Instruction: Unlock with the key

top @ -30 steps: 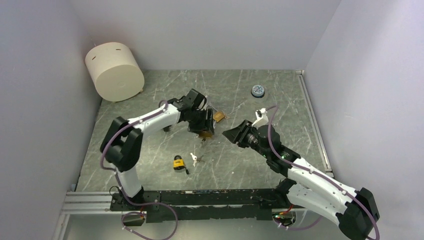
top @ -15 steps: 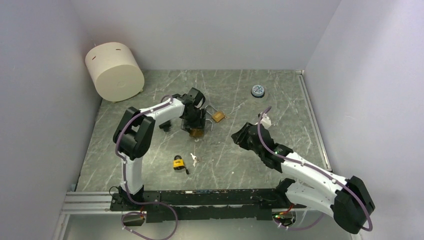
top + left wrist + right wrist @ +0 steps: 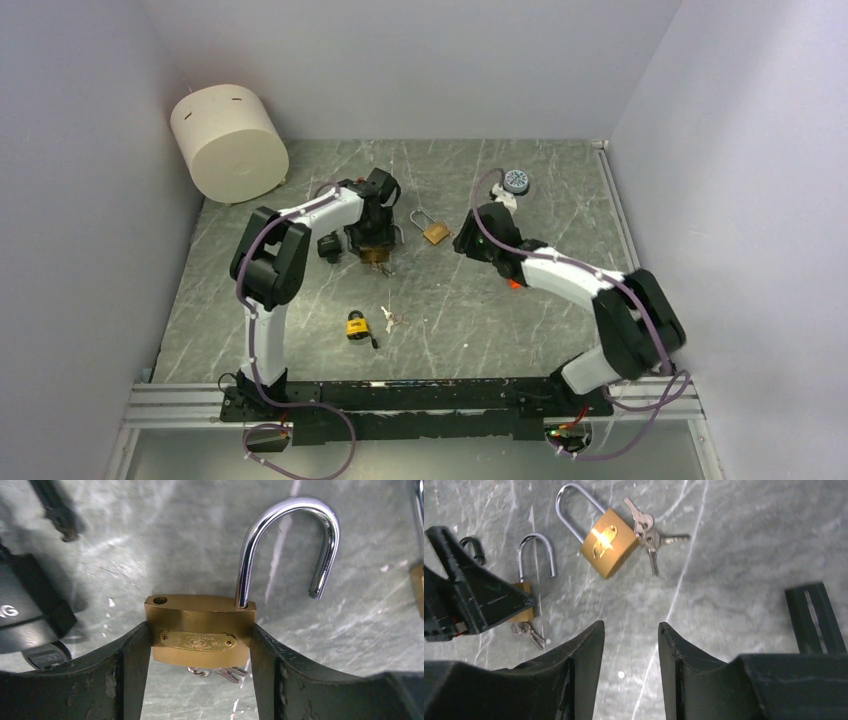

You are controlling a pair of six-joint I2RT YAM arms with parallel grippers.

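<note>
My left hand (image 3: 200,642) clamps the small brass padlock (image 3: 200,617) by its sides to steady it; its steel shackle (image 3: 295,503) stands open. My right hand (image 3: 630,640) hovers half-open, empty.

The small brass padlock (image 3: 200,630) is sitting unlocked at 9 o'clock from the middle of the grey marbled table (image 3: 300,330), its chrome shackle (image 3: 287,535) pointing to 12 o'clock in the left wrist view with the free end swinging clear, and a bunch of silver keys (image 3: 220,672) is sticking out at 6 o'clock
</note>
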